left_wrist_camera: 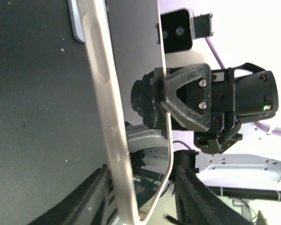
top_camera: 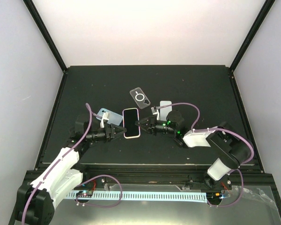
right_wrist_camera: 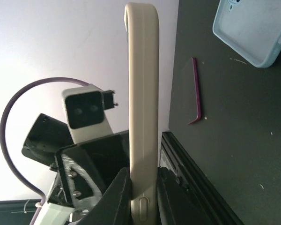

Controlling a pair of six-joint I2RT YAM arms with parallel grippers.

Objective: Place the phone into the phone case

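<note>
Pale-edged black-screen phone (top_camera: 131, 123), frame centre, clamped in right gripper, left gripper (top_camera: 119, 131) opening. Light-blue rubber case (top_camera: 105, 113) lies just upper-left, clear ringed case (top_camera: 140, 97) above.

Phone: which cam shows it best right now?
Top external. It shows the whole phone face-on, gripped at its side edge by the right hand. Left wrist shows only one long edge and part of a face, close up; right wrist shows just the thin edge.
</note>
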